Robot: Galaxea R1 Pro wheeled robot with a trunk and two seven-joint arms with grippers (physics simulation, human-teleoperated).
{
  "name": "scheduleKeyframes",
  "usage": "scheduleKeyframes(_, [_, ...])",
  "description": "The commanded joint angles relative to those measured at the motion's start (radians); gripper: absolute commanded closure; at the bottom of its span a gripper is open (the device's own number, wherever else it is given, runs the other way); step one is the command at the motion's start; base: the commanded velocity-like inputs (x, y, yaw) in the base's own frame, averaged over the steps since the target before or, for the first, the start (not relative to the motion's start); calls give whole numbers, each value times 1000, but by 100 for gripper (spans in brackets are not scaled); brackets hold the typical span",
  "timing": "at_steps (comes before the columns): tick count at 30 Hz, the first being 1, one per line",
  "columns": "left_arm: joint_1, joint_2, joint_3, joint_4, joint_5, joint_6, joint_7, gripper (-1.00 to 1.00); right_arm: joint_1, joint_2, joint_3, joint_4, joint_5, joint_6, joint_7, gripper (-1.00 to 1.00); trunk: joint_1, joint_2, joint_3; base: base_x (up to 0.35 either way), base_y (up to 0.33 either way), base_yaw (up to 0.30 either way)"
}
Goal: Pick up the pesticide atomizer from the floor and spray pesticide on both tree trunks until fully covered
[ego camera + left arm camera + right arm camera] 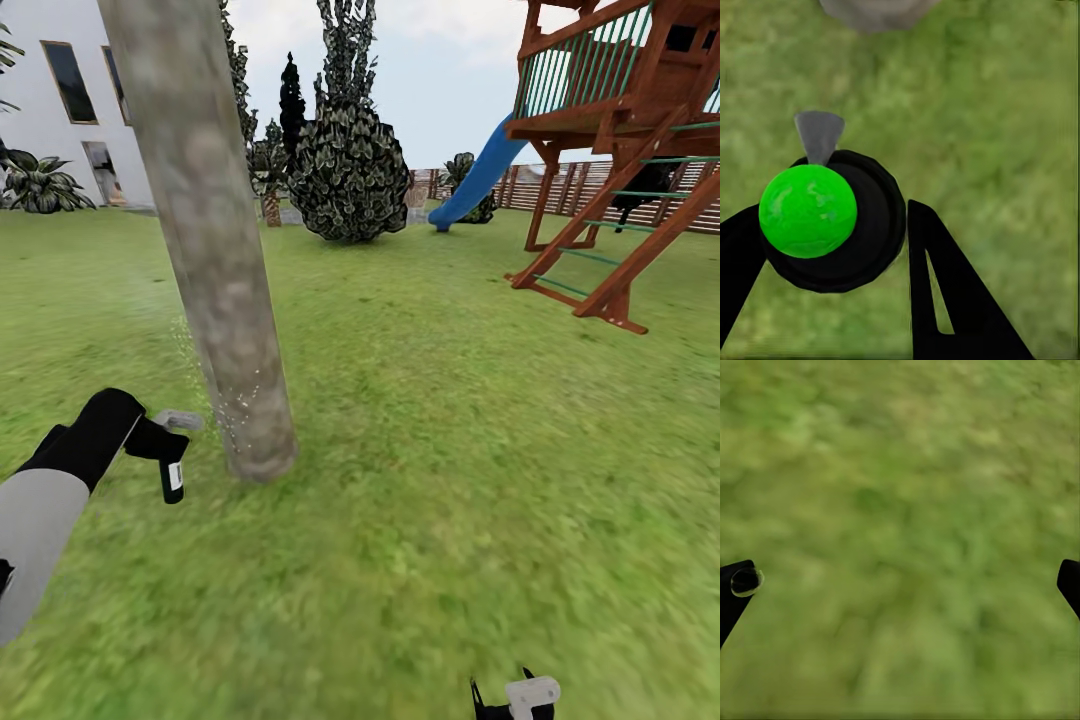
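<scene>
Pinched in the left gripper, spray bottle mists trunk base; sweeping upward should coat bare bark.

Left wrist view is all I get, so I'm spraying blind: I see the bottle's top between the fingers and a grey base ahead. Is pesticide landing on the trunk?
Observer: Yes. In the head view, pale specks dot the lower tree trunk, near its foot.
Operator: Higher up?
Observer: No specks that I can make out above that; the bark looks bare.
Operator: Where's the nozzle pointing?
Observer: The pesticide atomizer in the left gripper aims its grey head at the trunk's base.
Operator: Right arm?
Observer: The right gripper is open over grass.
</scene>
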State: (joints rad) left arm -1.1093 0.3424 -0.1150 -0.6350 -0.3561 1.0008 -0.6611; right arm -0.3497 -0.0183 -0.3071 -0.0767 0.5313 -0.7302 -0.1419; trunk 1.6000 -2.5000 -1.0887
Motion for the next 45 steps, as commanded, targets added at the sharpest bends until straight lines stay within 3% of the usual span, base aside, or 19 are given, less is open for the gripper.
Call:
scheduleKeyframes(1, [0, -2, -3, -5, 0, 2, 0, 100, 0, 0, 0, 0, 0, 0, 0, -100, 0, 0, 0, 0, 0, 0])
scheduleKeyframes(8, [-12, -15, 1, -15, 0, 11, -6, 100, 0, 0, 0, 0, 1, 0, 1, -100, 0, 0, 0, 130, 48, 0])
scheduleKeyframes(14, [-23, -5, 1, -14, 0, 12, -6, 100, 0, 0, -1, 0, 1, 0, 0, -100, 0, 0, 0, 13, 5, 0])
scheduleKeyframes(21, [-61, -55, 1, -19, 1, 13, -6, 100, 0, 0, 0, 0, 1, 0, 0, -100, 0, 0, 0, 0, 0, 0])
scheduleKeyframes(30, [-90, -13, 5, -18, -1, 15, -6, 100, 0, 0, -1, 0, 1, 0, 0, -100, 0, 0, 0, 0, 0, 0])
scheduleKeyframes(34, [-106, -35, 3, -20, 3, 16, -13, 100, 0, 0, -1, 0, 1, 0, 0, -100, 0, 0, 0, 0, -8, 0])
scheduleKeyframes(37, [-132, -36, 1, -19, -1, 16, -61, 100, 0, 0, -1, 0, 1, 0, 0, -100, 0, 0, 0, 0, -152, 0])
scheduleKeyframes(45, [-135, 42, 1, -18, -4, 15, -66, 100, 0, 0, -1, 0, 1, 0, 1, -100, 0, 0, 0, 0, -7, 0])
